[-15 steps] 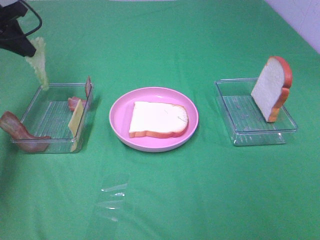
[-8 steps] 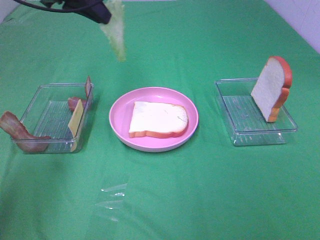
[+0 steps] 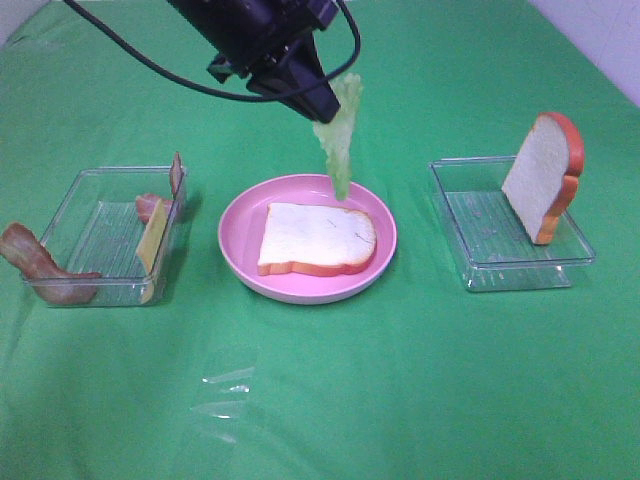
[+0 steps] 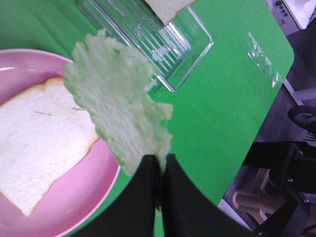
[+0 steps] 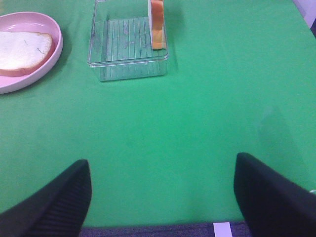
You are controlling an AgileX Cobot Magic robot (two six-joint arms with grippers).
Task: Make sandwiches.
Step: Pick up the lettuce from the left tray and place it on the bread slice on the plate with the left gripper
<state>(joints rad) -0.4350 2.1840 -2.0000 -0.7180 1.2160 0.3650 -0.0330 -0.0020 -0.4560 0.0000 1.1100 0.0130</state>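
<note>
overhead, limp pale-green crinkled lettuce leaf [image 4: 118, 103] pinched in left gripper [image 4: 159, 163]; right gripper [image 5: 161, 160] spread wide

Green cloth covers the counter [image 3: 430, 380], matt and softly creased. The pink plate [image 3: 235, 250] looks like smooth plastic with a faint sheen. The left tray [image 3: 75, 195] and the right tray [image 3: 480, 270] are clear, glossy plastic with ribbed floors. The lettuce leaf [image 3: 338, 140] is pale, translucent and crinkled. The bread slice [image 3: 315, 238] on the plate shows a matt white face. The left claw [image 4: 159, 165] is matt black.
</note>
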